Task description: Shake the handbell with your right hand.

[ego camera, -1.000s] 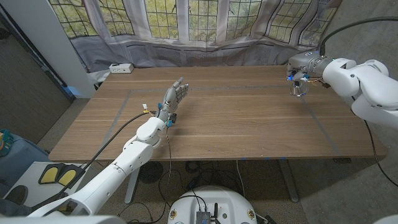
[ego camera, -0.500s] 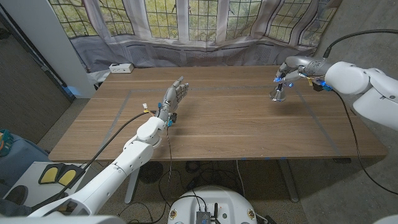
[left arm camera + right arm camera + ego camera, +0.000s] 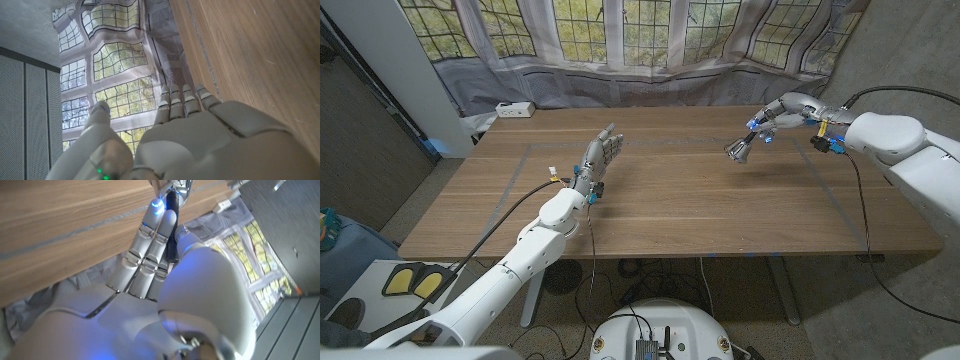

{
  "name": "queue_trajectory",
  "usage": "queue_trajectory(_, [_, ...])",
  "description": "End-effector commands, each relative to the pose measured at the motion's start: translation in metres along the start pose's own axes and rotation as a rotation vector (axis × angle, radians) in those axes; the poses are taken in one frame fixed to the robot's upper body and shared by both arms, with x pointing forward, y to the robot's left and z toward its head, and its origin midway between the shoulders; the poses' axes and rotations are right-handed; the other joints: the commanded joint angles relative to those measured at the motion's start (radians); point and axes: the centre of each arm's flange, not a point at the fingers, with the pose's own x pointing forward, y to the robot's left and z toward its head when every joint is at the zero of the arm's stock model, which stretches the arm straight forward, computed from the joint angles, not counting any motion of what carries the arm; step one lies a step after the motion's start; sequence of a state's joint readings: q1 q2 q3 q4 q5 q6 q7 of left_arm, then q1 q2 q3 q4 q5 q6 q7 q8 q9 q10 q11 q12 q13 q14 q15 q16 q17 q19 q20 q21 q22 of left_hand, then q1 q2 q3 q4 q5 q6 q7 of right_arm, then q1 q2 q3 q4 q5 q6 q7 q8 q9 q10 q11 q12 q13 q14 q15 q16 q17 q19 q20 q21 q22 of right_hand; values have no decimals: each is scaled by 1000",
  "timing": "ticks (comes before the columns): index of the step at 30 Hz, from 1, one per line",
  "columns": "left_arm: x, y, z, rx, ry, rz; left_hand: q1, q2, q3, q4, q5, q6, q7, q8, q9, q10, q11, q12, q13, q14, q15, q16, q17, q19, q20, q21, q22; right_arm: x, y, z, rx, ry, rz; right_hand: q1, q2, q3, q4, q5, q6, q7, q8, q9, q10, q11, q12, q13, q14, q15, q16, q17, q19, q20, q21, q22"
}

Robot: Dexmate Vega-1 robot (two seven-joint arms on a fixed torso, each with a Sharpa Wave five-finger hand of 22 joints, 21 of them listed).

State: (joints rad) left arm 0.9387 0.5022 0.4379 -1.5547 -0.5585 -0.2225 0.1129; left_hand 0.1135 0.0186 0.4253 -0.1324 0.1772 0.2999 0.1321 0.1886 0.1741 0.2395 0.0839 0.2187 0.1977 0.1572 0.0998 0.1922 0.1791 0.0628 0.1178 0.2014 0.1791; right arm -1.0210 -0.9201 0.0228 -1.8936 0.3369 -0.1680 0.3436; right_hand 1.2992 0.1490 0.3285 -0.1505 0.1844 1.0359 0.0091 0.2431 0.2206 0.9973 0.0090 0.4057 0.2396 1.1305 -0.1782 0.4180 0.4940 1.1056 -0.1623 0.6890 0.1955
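The right hand (image 3: pixel 782 110) is gripping the handbell (image 3: pixel 740 148) by its dark handle, holding it in the air over the far right part of the wooden table (image 3: pixel 680 200), with the silvery mouth tilted down and toward the table's middle; in the right wrist view the fingers (image 3: pixel 150 245) are wrapping the black handle and the metal bell (image 3: pixel 172 186) is showing just past the fingertips. The step in hand is the shake itself, and doing it well is, in my judgement, a matter of keeping the grasp firm on the handle while swinging from the wrist, so that the clapper is striking freely (fingers touching the metal would probably be damping the ring) and the bell is staying off the tabletop. The left hand (image 3: pixel 602 155) is holding nothing, its fingers straight and together, held edge-down near the table's left middle; whether it is touching the wood is hard to tell from here. Counting: one handbell, one table, two robot hands, one white power strip (image 3: pixel 513 109) lying at the far left edge.
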Motion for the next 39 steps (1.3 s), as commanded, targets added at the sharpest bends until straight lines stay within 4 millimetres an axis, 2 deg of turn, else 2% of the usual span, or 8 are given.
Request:
queue_trajectory(1, [-2,0,-1,-2,6,-5,11,2,5,-2,-1,8,-1,0,6,6,4,-3,4,8,0,-3,2,-2,0,-1,3,4,10,-21,752,-158,91,18,7,1,-3,8,3,6,-1,3,40,18,8,4,3,6,-3,6,-6,-1,10,0])
queue_trajectory(7, [-3,0,-3,-9,6,-3,11,2,5,-2,-1,7,-1,0,6,7,4,-3,4,9,1,-3,2,-2,0,-1,3,8,20,-32,978,-166,139,18,6,0,-2,8,4,6,-2,3,36,18,6,4,2,5,-5,6,-8,0,14,0])
queue_trajectory(14, [-2,0,-5,-10,11,-6,11,2,5,-2,-1,8,-1,0,6,7,5,-3,4,15,0,-1,2,-2,0,-1,3,7,20,-35,958,-154,130,17,6,-1,-1,9,2,7,-3,3,34,20,5,4,-2,7,-7,6,-12,-1,18,-1])
queue_trajectory(20, [1,0,-5,-9,14,-10,11,2,5,-2,-1,7,-1,0,6,7,4,-3,4,15,0,-1,2,-3,1,-2,3,1,10,-26,680,-133,41,17,7,-1,0,9,1,8,-4,4,35,21,5,5,-2,7,-8,8,-16,-1,23,-1])
queue_trajectory(22, [2,-1,-5,-8,15,-12,11,2,5,-2,-1,7,0,0,6,7,5,-3,4,15,0,-1,2,-3,0,-1,3,-2,5,-18,513,-129,-3,17,8,-1,0,10,1,9,-4,4,35,20,4,4,-1,8,-8,8,-16,-1,24,-1])
queue_trajectory(26, [4,-1,-5,-6,16,-16,11,3,5,-2,-1,7,0,0,6,6,4,-4,4,16,0,-1,2,-3,0,-2,3,-6,0,-8,307,-131,-54,17,8,-1,1,10,0,10,-5,4,36,21,5,5,-2,9,-9,8,-19,0,26,-1])
queue_trajectory(34, [5,-1,-4,-3,17,-18,11,3,5,-2,-1,7,0,0,6,7,0,-3,4,15,0,-2,2,-4,1,-2,3,-11,-5,12,-83,-123,-131,17,7,-2,1,11,1,11,-5,4,34,23,4,7,-2,12,-9,11,-26,3,31,-2])
queue_trajectory(39, [5,0,-3,-1,16,-15,11,3,5,-2,-1,7,0,0,6,6,3,-4,4,16,1,-2,2,-4,2,-2,3,-13,-4,30,-400,-114,-160,16,7,-3,1,10,3,12,-5,5,33,24,3,8,-8,11,-12,13,-33,5,35,-2])
